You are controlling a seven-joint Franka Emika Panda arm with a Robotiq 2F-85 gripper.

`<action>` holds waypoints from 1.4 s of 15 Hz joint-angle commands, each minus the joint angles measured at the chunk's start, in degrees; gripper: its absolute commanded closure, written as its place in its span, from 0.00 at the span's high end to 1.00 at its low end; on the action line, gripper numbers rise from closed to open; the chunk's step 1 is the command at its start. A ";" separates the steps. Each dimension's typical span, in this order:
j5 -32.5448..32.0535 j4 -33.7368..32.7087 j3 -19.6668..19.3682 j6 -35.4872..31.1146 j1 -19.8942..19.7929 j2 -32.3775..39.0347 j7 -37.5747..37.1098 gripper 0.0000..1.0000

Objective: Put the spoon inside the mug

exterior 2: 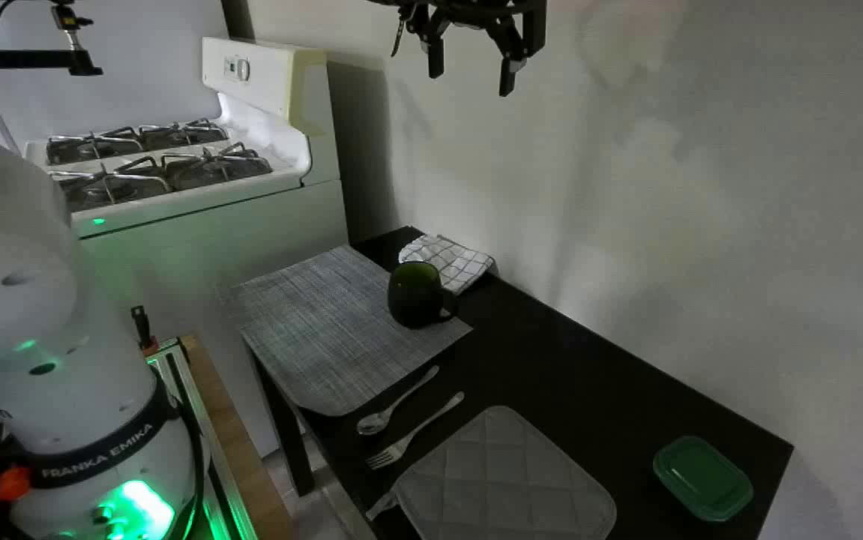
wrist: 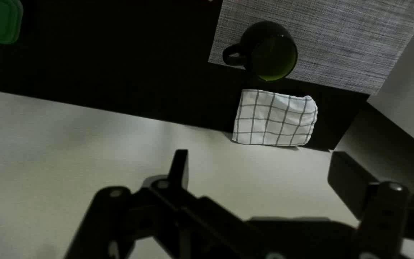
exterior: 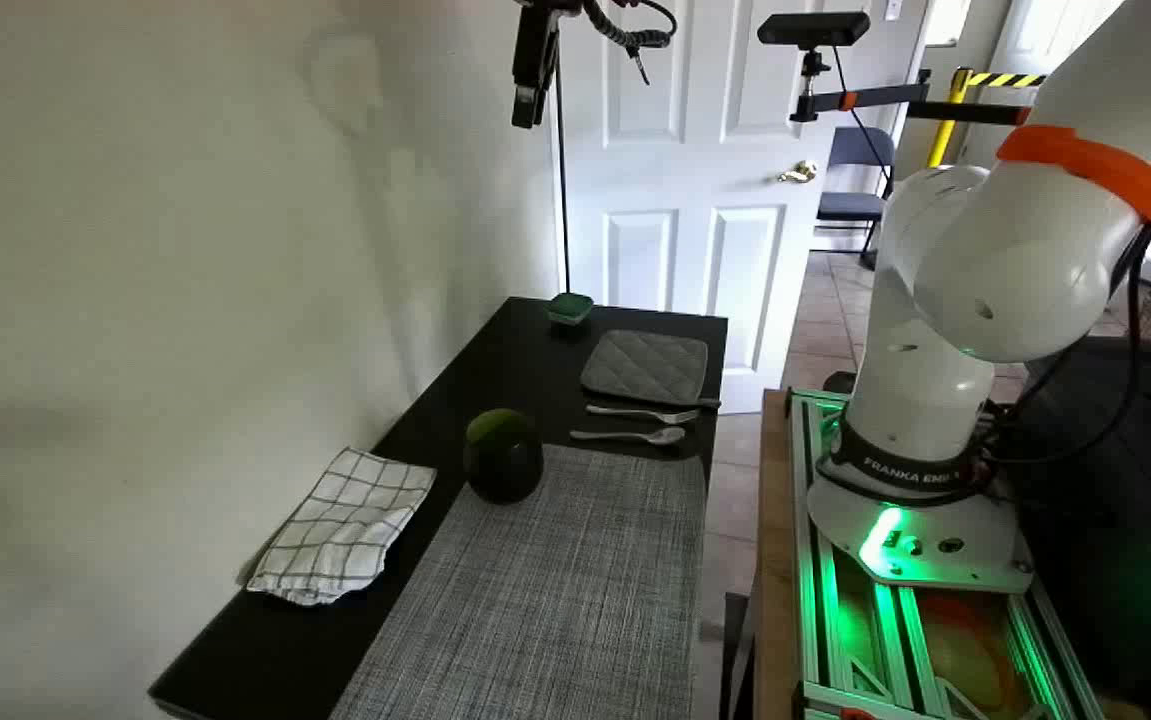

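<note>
Fingers [exterior 2: 507, 75] of the robot hang high over the dark surface [exterior 2: 573, 367], spread well apart, with only air between them. In an exterior view, at the left edge, stands the white robot arm [exterior 2: 15, 300]. Behind it, on the far left, is a white stove [exterior 2: 229, 240]. To the right follows a grey woven mat [exterior 2: 319, 337], which lies on the far left part of the surface. Next to the near edge of this mat lies the spoon [exterior 2: 394, 407], its bowl toward the left and near, its handle toward the right and far. A fork [exterior 2: 405, 442] lies just beside it, on the near side, almost parallel. Farther, on the mat near its right corner and apart from the spoon, the dark green mug [exterior 2: 412, 300] stands upright, its handle turned to the right. Behind the mug, a white checkered cloth [exterior 2: 455, 262] lies close to the wall [exterior 2: 663, 225]. More to the right and near is a quilted grey pot holder [exterior 2: 506, 480], and at the right end of the surface sits a small green container [exterior 2: 703, 480].
</note>
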State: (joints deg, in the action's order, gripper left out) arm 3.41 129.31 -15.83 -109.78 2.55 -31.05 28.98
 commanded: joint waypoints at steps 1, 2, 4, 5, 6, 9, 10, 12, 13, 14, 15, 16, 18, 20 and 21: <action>0.58 -0.13 0.88 0.15 -1.14 0.21 0.48 1.00; 0.58 -0.13 0.89 0.15 -1.14 0.21 0.48 1.00; 0.58 -0.13 0.89 0.15 -1.14 0.21 0.48 1.00; -1.91 0.81 2.00 2.39 -2.26 0.31 -1.17 1.00; -3.82 2.95 2.98 3.43 -3.09 -0.51 -2.07 1.00; -8.44 8.59 5.22 7.41 -4.98 -1.87 -5.07 1.00; -9.82 10.46 5.90 8.76 -5.39 -2.12 -6.23 1.00; -12.54 14.49 6.80 9.99 -5.82 -2.11 -7.50 1.00; -12.83 16.93 6.69 8.22 -5.60 -2.25 -7.37 1.00; -12.54 20.15 6.37 3.68 -5.31 -2.56 -7.28 1.00; -12.45 22.82 6.19 -0.44 -5.08 -2.27 -7.08 1.00; -12.18 25.34 6.30 -5.44 -4.86 -1.71 -7.35 1.00; -12.04 29.93 6.56 -15.09 -4.62 -0.74 -7.28 1.00; -11.19 28.27 6.53 -22.36 -4.00 5.47 -6.91 1.00; -11.06 29.31 6.54 -25.96 -4.01 6.93 -6.93 1.00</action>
State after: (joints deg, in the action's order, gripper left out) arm -7.86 158.74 -9.49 -127.61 -2.11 -30.03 22.78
